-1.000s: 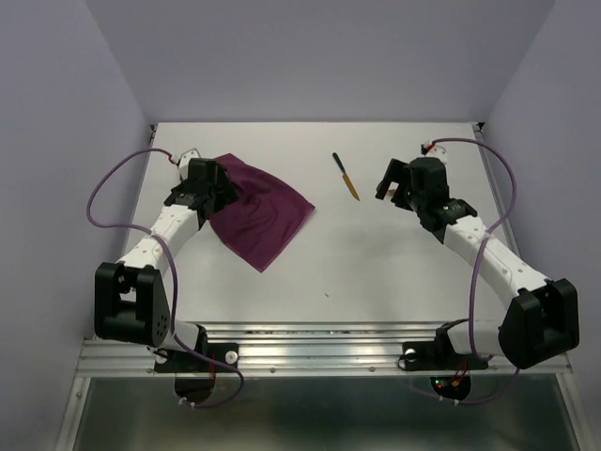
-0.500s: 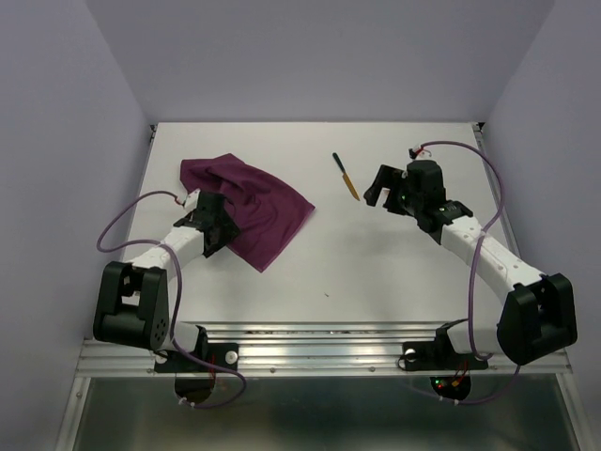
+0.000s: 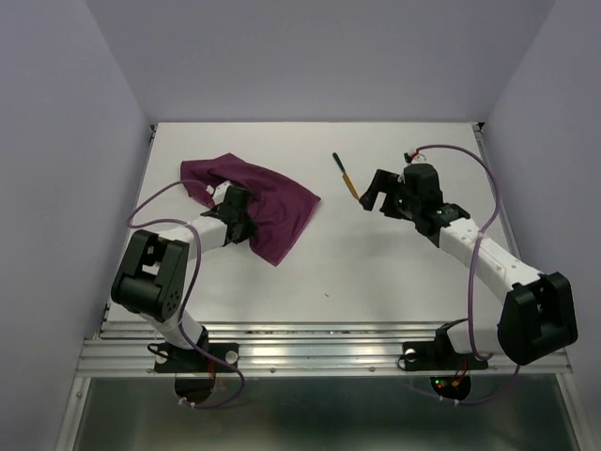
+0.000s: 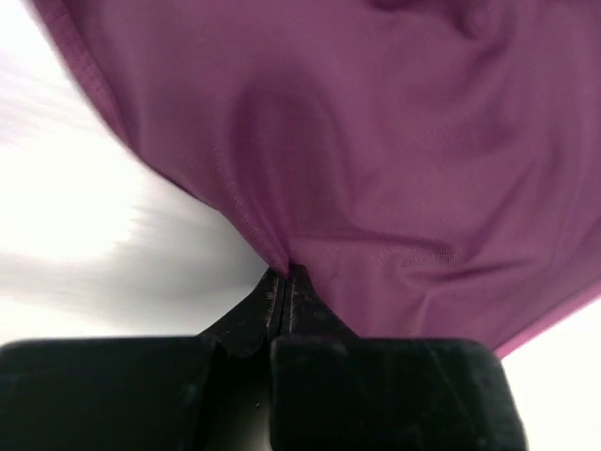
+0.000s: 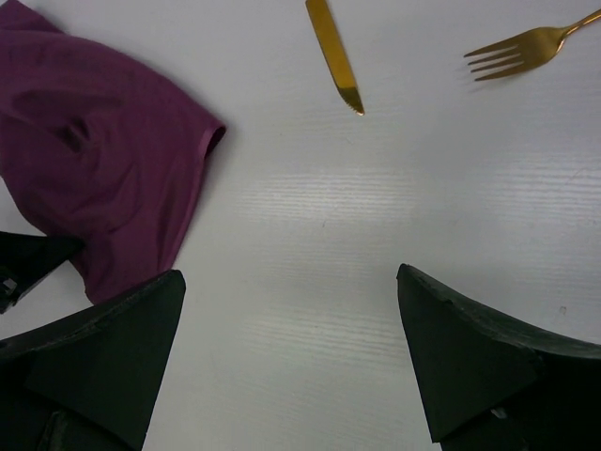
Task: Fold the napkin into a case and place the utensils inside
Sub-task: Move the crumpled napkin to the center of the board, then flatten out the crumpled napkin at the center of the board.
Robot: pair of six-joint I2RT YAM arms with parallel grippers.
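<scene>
White desk (image 3: 376,272) carries the magenta napkin (image 3: 277,202), lying crumpled and unfolded on its left side, so we judge the folding not yet begun. Our left hand (image 4: 285,282) is pinched tight on an edge, likely to drag it flat. Our right hand (image 5: 289,282) hovers spread wide near the knife (image 5: 333,52) and fork (image 5: 521,49), ready to pick.
</scene>
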